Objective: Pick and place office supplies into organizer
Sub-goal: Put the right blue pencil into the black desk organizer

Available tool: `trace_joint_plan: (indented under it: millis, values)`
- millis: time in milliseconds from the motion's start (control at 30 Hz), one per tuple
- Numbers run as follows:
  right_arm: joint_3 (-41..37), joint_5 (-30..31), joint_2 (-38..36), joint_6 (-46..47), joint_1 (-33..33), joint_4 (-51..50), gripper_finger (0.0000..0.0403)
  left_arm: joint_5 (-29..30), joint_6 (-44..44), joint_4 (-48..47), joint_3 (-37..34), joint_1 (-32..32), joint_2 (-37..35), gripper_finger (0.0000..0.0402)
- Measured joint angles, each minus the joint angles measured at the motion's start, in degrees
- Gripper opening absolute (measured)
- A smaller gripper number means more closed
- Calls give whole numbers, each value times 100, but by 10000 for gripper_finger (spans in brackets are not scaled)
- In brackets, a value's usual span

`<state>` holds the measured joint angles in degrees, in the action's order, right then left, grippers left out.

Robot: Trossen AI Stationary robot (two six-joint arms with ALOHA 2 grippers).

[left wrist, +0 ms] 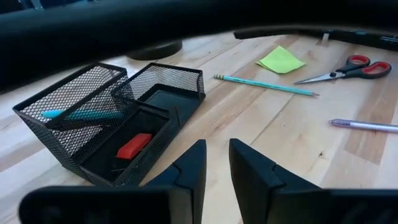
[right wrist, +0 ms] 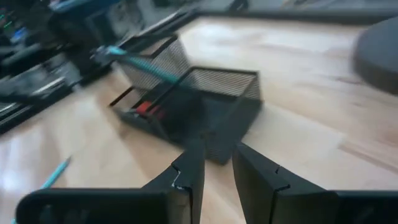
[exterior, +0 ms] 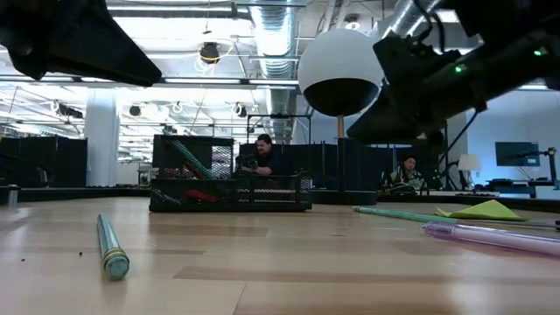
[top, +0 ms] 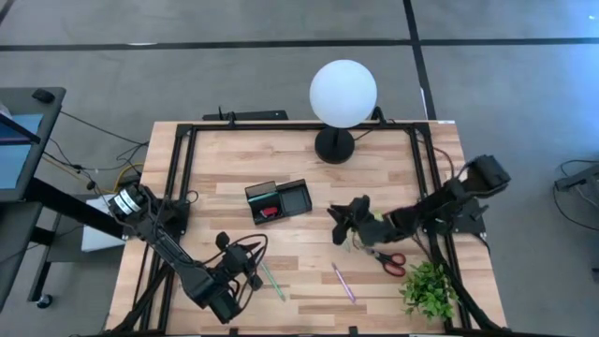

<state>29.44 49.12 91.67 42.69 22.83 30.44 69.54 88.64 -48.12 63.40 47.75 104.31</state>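
Note:
The black mesh organizer [top: 278,199] stands mid-table with a teal pen [left wrist: 81,115] in its cup and a red block [left wrist: 134,145] in a tray compartment. My left gripper [left wrist: 217,155] hovers near the organizer's near-left side [top: 239,251], fingers slightly apart and empty. My right gripper [right wrist: 219,155] points at the organizer from the right [top: 334,223], also slightly open and empty. On the table lie a teal pencil [top: 271,279], a pink pen [top: 343,281], red-handled scissors [top: 393,260], a lime sticky pad [left wrist: 281,59] and a second teal pencil [left wrist: 264,84].
A white globe lamp [top: 343,94] stands at the far middle and a green plant [top: 430,288] at the near right corner. A black bar-shaped device [top: 253,115] lies along the far edge. People sit in the room beyond the table [exterior: 262,157].

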Motion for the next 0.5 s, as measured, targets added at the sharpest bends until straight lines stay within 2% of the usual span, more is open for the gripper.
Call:
trace_joint_plan:
  millis: [100, 167, 500]
  values:
    - [193, 867, 399, 46, 355, -1, 77, 2, 14, -2, 0, -9, 0, 65]
    - [340, 1232, 697, 161, 541, 0, 77, 2, 37, 2, 0, -9, 0, 65]
    - [1010, 1343, 2174, 1019, 740, -51, 77, -20, 105, 129, 2, -9, 0, 65]
